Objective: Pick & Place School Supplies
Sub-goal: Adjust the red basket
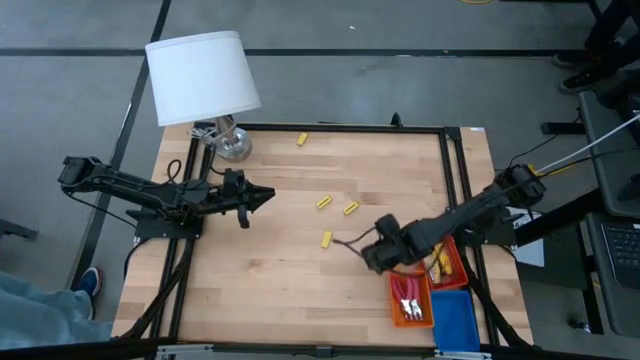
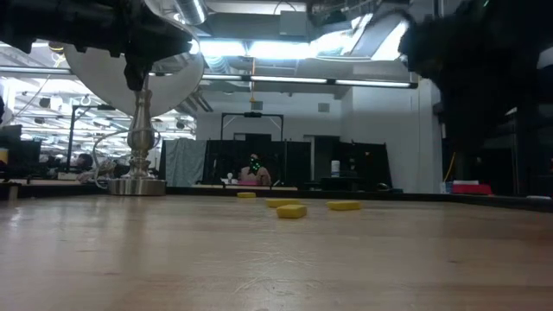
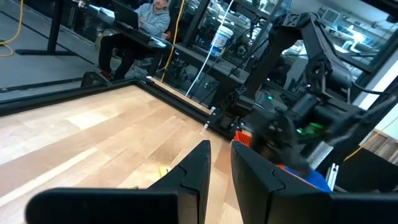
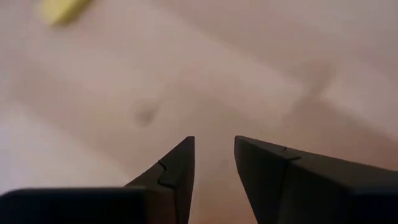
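- Yellow blocks: four loose on the wooden table (image 1: pixel 260 270), one (image 1: pixel 302 139) near its far edge, three mid-table (image 1: pixel 324 202) (image 1: pixel 351 208) (image 1: pixel 326 238).
- Left gripper (image 1: pixel 268 196): left of centre, fingers nearly together, holding nothing.
- Right gripper (image 1: pixel 352 245): just right of the nearest block, fingers slightly apart, holding nothing.
- Red-handled scissors (image 1: pixel 408 300): in orange tray (image 1: pixel 395 312).
- Yellow-orange packs (image 1: pixel 440 265): in red tray (image 1: pixel 458 268).

Four views: one overhead, one at table height, one per wrist.

High camera looks straight down on the whole table (image 1: pixel 260 250). Low camera sits at tabletop level, facing across the wood toward the lamp (image 2: pixel 138 130) and the room beyond. Left wrist camera looks across the table at the far arm; right wrist camera hangs close over bare wood. A yellow block (image 4: pixel 59 9) shows in it.
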You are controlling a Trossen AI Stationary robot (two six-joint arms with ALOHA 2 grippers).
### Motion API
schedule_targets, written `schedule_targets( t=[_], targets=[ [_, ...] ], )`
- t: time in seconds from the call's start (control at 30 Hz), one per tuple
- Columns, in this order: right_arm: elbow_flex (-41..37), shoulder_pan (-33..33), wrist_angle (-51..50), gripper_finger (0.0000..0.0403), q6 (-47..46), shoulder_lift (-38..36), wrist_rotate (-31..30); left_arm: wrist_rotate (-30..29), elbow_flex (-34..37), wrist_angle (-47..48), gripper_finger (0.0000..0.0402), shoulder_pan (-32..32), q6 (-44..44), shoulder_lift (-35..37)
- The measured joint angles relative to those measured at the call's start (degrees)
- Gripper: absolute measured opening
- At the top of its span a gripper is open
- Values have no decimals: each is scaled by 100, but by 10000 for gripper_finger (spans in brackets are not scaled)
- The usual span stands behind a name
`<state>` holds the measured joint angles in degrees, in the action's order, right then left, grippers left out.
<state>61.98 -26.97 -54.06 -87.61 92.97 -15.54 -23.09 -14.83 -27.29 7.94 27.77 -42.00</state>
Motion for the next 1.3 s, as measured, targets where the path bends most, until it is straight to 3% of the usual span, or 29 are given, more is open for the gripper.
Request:
schedule_targets(
  t=[0.33,0.57,0.77,1.3],
  targets=[
    [-24,613,-1817,57,-111,-37,-77,20,-2,-126,59,68,26,0],
    [-199,817,-2470,24,-27,-37,319,69,-2,-147,59,68,46,0],
    [-557,795,-2503,5,18,-89,873,120,-2,-304,59,68,20,0],
    [-1407,563,-2113,3,-17,-592,1659,179,-2,-514,59,70,19,2]
  ],
)
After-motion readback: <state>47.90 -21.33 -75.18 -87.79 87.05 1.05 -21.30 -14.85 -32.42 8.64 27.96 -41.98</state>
